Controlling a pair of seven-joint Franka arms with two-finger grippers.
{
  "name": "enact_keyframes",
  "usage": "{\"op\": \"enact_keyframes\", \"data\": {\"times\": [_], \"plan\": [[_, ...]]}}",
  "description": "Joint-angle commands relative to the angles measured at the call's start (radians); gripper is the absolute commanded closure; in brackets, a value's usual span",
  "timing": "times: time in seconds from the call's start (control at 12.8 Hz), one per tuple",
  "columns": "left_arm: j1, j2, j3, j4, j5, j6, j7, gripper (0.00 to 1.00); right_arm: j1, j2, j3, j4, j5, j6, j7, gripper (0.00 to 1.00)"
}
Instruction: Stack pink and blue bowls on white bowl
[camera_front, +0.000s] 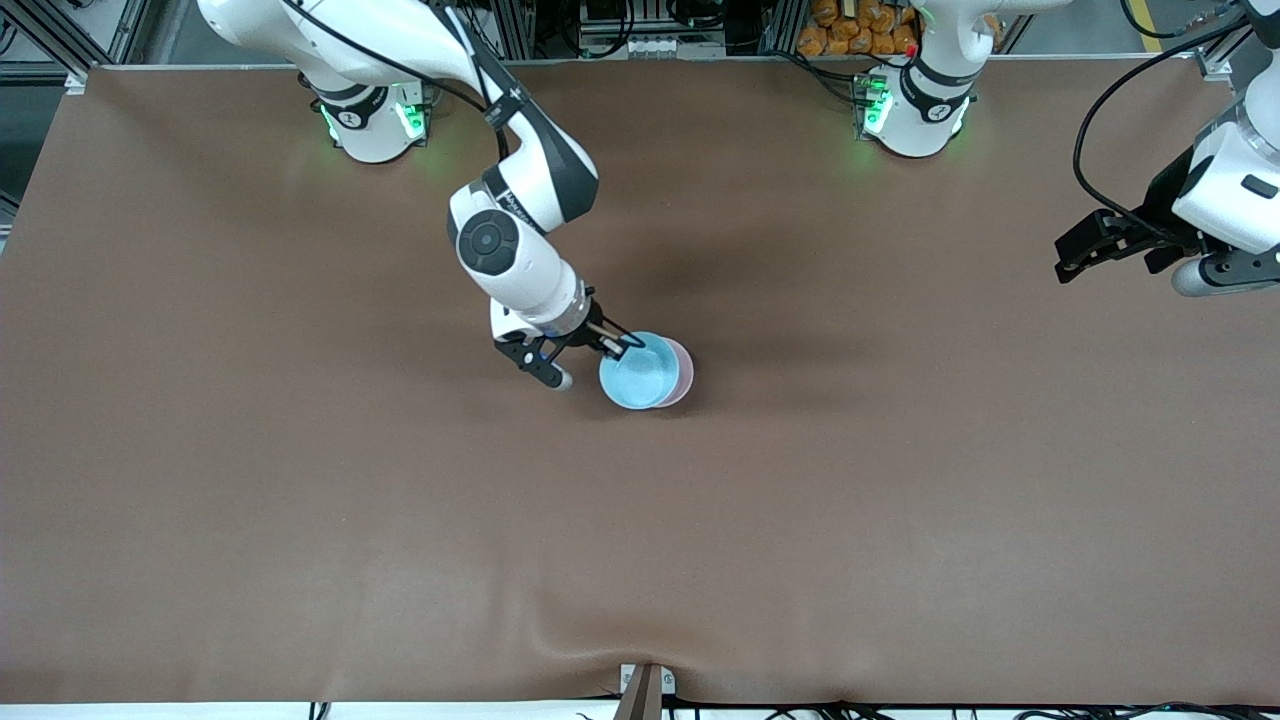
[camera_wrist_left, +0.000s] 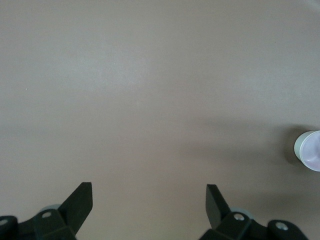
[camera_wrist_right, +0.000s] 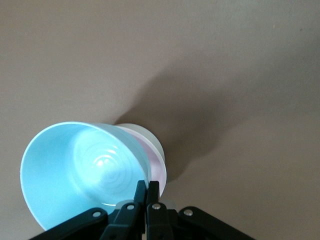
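tilted blue bowl (camera_front: 637, 372) over pink bowl (camera_front: 681, 371)

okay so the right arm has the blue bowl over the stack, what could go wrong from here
Two risks. The right gripper pinches only the rim of the blue bowl, which hangs tilted and off-center over the pink bowl, so on release it may seat crooked or slide off. Pressing down off-center could also shove the pink bowl and the white bowl under it across the table.

Even, diffuse overhead light on the brown table (camera_front: 300, 500). Soft shadows darken the centre of the front view and spread from the blue bowl (camera_wrist_right: 80, 170) in the right wrist view. Bowl interior shows mild glare; focus is sharp.
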Motion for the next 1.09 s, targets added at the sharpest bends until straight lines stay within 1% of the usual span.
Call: {"op": "enact_keyframes", "data": {"times": [0.0,0.39,0.62,0.7,0.86,0.94,1.01], "plan": [[0.01,-0.001,-0.009,0.017,0.007,-0.021,0.018,0.0,0.027,0.045,-0.012,0.018,-0.012,0.038,0.032,1.0],[0.008,0.0,-0.009,0.015,0.007,-0.021,0.018,0.0,0.045,0.075,-0.012,0.023,-0.044,0.054,0.05,1.0],[0.01,0.002,-0.009,0.017,0.005,-0.019,0.018,0.0,0.045,0.091,-0.012,0.024,-0.047,0.06,0.068,1.0],[0.01,0.002,-0.009,0.017,0.007,-0.019,0.018,0.0,0.045,0.094,-0.012,0.026,-0.047,0.061,0.081,0.91],[0.01,0.0,-0.009,0.018,0.005,-0.019,0.018,0.0,0.056,0.115,-0.012,0.046,-0.048,0.061,0.088,0.85],[0.008,0.0,-0.009,0.017,0.005,-0.019,0.02,0.0,0.054,0.115,-0.012,0.049,-0.048,0.058,0.09,0.55],[0.008,-0.001,-0.009,0.015,0.005,-0.021,0.02,0.0,0.05,0.109,-0.012,0.067,-0.047,0.045,0.087,0.51]]}}
